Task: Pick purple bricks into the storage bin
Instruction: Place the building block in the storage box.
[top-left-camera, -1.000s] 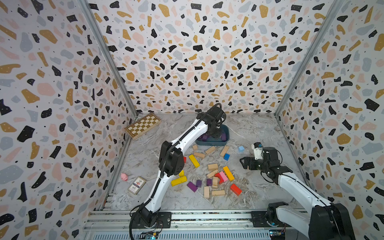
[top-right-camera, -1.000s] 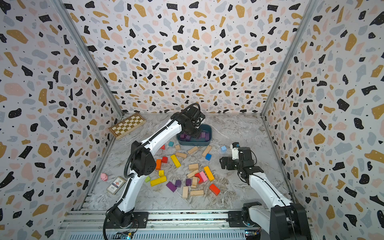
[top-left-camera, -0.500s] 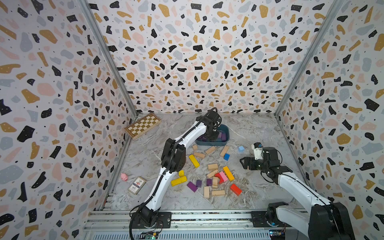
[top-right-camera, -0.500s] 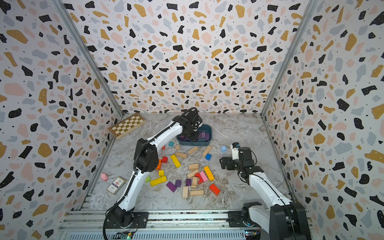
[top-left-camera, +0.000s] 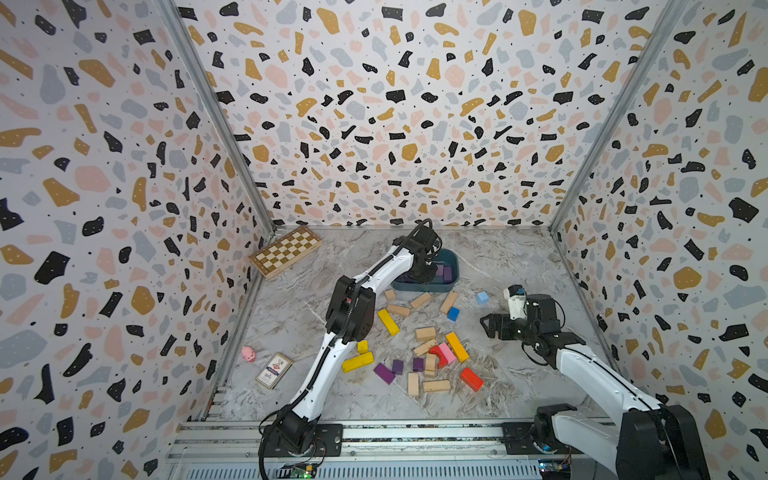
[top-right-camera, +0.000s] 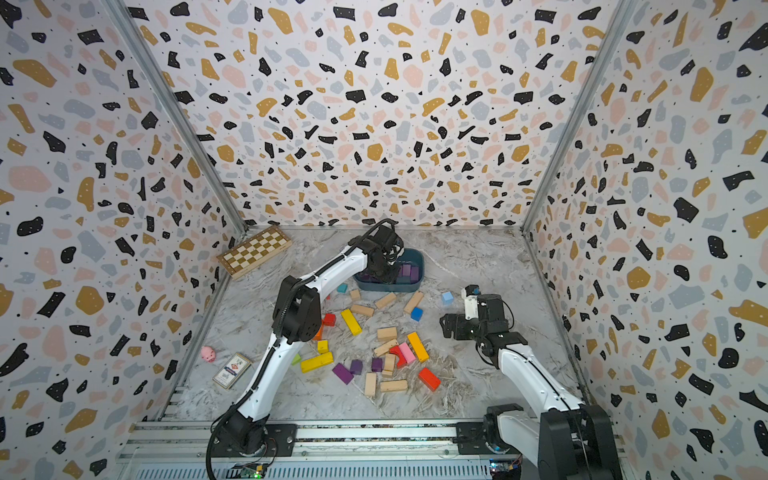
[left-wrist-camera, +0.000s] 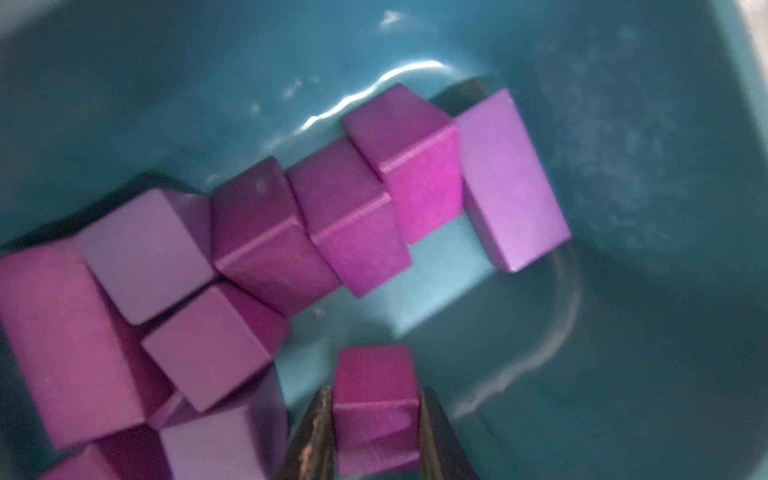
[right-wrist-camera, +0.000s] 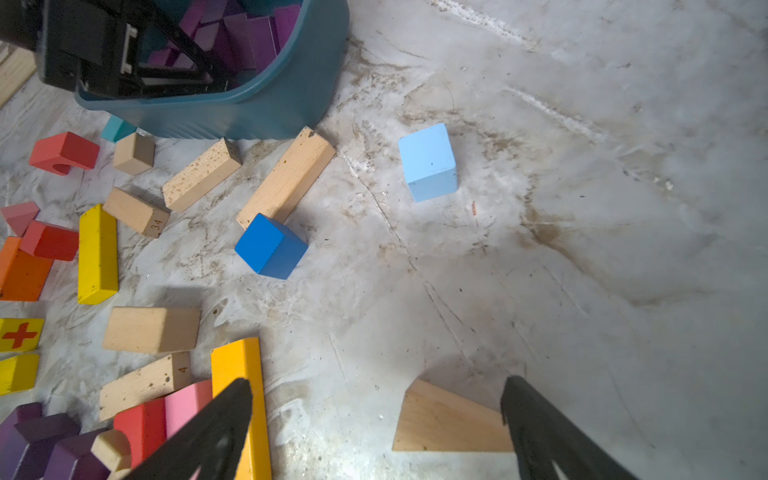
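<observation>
The storage bin (top-left-camera: 454, 266) (top-right-camera: 419, 268) is a teal tub at the back middle, with several purple bricks (left-wrist-camera: 361, 216) lying in it. My left gripper (left-wrist-camera: 376, 415) reaches down inside the bin (left-wrist-camera: 623, 208), shut on a purple cube (left-wrist-camera: 374, 390) just above the floor. In both top views its wrist (top-left-camera: 419, 249) hides the fingertips. Three purple bricks (top-left-camera: 384, 372) (top-right-camera: 343, 372) lie among the loose blocks at the front middle. My right gripper (right-wrist-camera: 376, 415) (top-left-camera: 488, 326) hovers open over the table on the right and holds nothing.
Wood, yellow, red and pink blocks litter the middle. Two blue cubes (top-left-camera: 482, 297) (top-left-camera: 453, 313) lie between the bin and my right gripper. A wooden wedge (right-wrist-camera: 449, 424) sits under that gripper. A chessboard (top-left-camera: 286, 251), pink pig (top-left-camera: 248, 353) and card box (top-left-camera: 273, 370) lie left.
My left gripper, still shut on the purple cube, has come down into the bin and shifted slightly left. The right arm has not moved.
</observation>
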